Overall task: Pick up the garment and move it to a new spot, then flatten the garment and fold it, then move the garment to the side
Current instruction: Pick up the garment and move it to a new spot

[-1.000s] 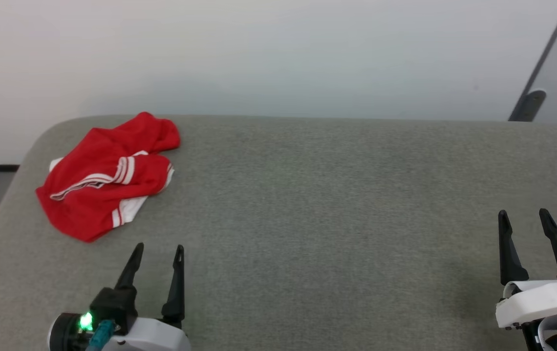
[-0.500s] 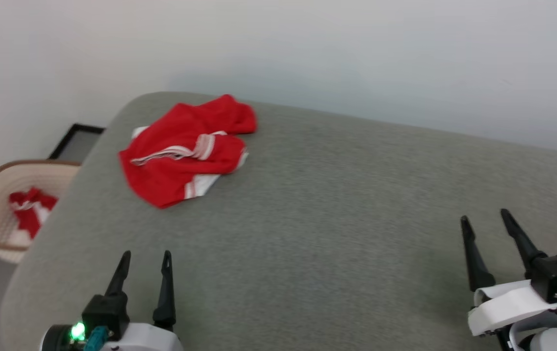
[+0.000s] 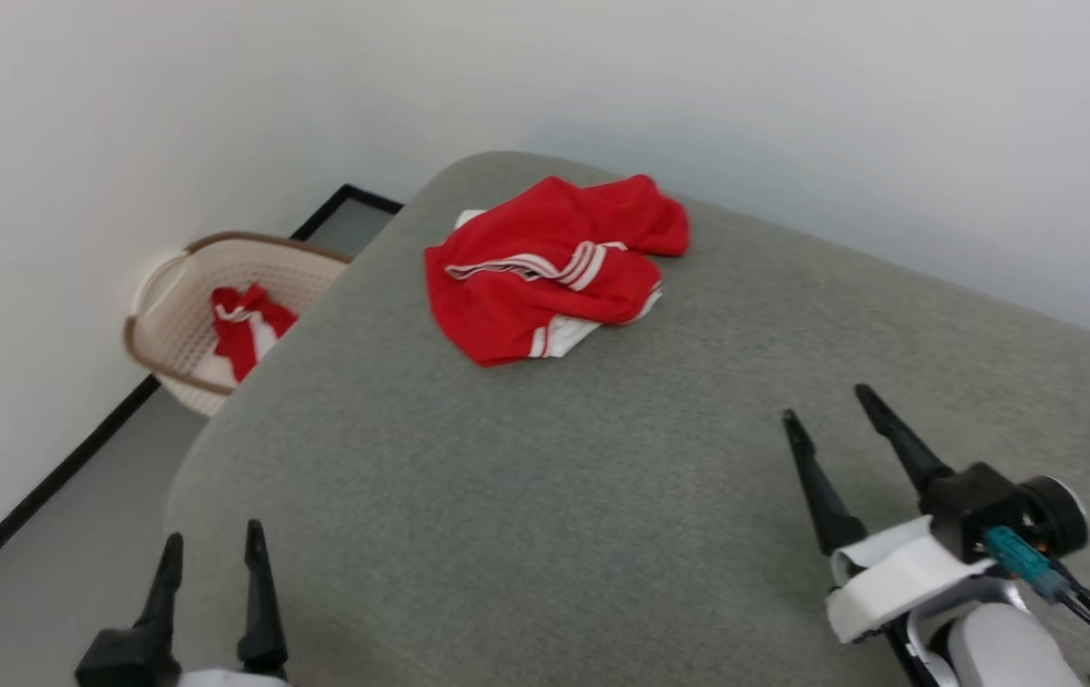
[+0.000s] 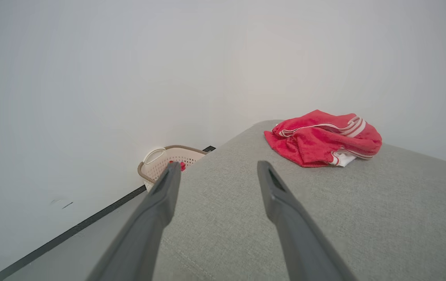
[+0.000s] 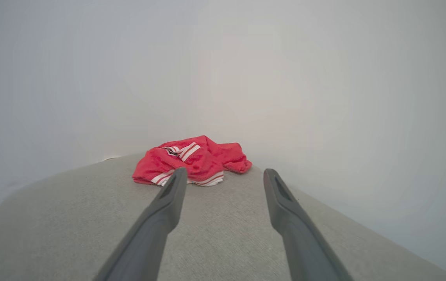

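I see the garment (image 3: 550, 277) crumpled upper centre. Left gripper (image 3: 213, 534) lower left, right gripper (image 3: 825, 403) lower right, both spread wide and empty.

A grey fabric-covered worktop (image 3: 602, 496) with a rounded corner stands close to plain white walls (image 3: 125, 114). Beside its far left corner a beige perforated basket (image 3: 178, 329) sits on the grey floor (image 3: 58, 592), edged by a black skirting strip (image 3: 39, 494). The light is soft and even.

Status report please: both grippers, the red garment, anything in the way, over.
Left gripper open, empty. Right gripper open, empty. Garment crumpled, untouched, at far corner of grey surface. Nothing in the way.
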Robot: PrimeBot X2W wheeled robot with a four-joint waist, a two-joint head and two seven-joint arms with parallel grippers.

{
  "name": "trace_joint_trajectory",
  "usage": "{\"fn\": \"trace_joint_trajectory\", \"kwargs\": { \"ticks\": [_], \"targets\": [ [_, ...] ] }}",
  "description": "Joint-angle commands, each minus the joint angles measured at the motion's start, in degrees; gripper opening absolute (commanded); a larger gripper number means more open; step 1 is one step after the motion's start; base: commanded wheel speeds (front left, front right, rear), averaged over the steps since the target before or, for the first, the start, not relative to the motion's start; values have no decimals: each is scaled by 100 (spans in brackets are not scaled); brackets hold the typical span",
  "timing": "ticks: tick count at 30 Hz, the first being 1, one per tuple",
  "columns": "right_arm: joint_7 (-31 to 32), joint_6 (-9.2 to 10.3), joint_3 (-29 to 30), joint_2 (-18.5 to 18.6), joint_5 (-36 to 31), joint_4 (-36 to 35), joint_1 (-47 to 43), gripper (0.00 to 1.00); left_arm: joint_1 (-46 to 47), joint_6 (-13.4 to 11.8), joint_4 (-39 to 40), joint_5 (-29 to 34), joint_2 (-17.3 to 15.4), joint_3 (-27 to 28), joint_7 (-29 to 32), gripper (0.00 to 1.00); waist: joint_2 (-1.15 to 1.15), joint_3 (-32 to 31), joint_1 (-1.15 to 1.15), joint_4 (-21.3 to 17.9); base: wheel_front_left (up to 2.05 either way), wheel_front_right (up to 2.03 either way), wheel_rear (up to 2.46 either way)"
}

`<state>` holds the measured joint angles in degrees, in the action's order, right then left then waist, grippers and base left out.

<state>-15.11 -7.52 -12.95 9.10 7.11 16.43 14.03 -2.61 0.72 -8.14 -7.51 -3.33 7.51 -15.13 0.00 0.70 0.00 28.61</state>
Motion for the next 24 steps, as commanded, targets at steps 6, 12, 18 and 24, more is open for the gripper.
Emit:
{"fn": "trace_joint_trajectory", "kwargs": {
  "ticks": [6,12,18,24],
  "targets": [
    [-5,7,-333,54,154,174,298,100,-218,-69,227,-127,43,167,-2,100,0,202,0,229,0,0,0],
    [-5,7,-206,119,207,156,167,100,-56,21,116,-132,41,-10,-2,100,0,263,0,189,0,0,0],
    [-5,6,155,106,90,-11,-139,100,617,391,-319,100,-7,-225,-2,100,0,344,0,-116,0,0,0],
    [-4,7,218,228,33,-201,26,100,1871,601,-867,92,-266,-387,-2,100,0,939,0,-1047,0,0,0]
  ]
}}
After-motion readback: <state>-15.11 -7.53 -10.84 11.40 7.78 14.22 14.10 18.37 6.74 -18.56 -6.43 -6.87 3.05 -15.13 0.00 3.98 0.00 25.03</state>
